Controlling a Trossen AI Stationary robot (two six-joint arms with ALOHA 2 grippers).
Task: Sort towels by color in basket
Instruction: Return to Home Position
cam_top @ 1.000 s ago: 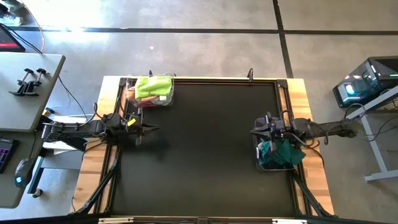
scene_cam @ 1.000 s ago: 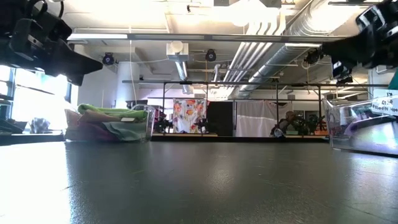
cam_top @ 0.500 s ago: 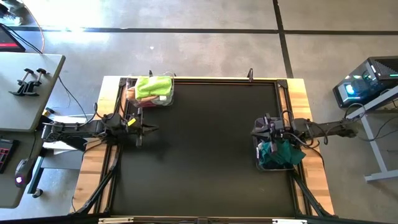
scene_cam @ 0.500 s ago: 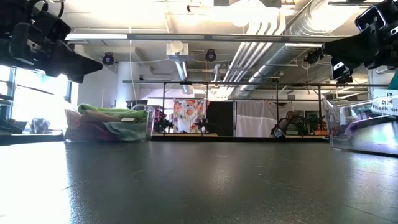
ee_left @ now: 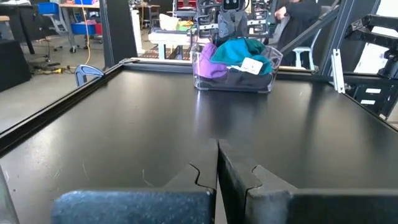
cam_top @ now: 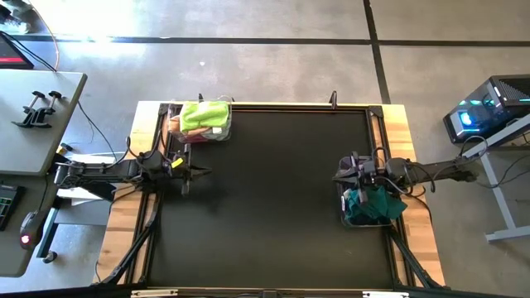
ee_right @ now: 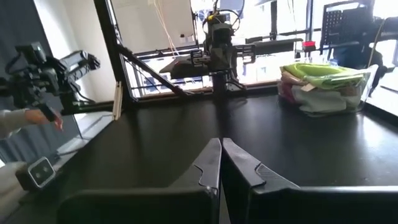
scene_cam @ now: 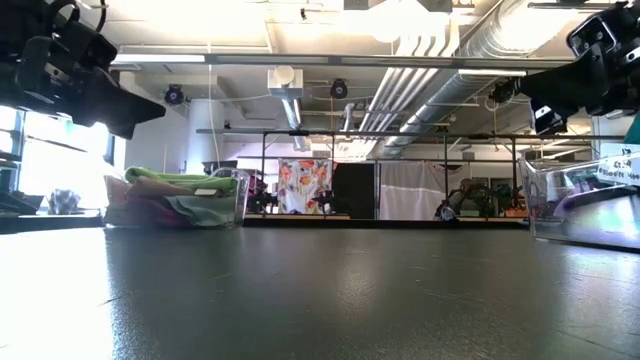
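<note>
Two clear baskets hold the towels. The one at the table's far left (cam_top: 203, 121) (ee_right: 323, 87) carries lime green, mint and peach-pink towels. The one at the right edge (cam_top: 370, 205) (ee_left: 235, 62) carries teal, purple and dark towels. My left gripper (cam_top: 201, 171) (ee_left: 217, 155) hovers shut above the table's left side, pointing level toward the right. My right gripper (cam_top: 338, 175) (ee_right: 221, 149) hovers shut at the right side, just beside the far end of the right basket, pointing left. Neither has anything between its fingers.
The black table top (cam_top: 273, 199) lies bare between the two grippers. Wooden strips and a black frame edge it. A person's hand (ee_right: 45, 116) shows beyond the table in the right wrist view. A side desk (cam_top: 33, 116) stands left of the table.
</note>
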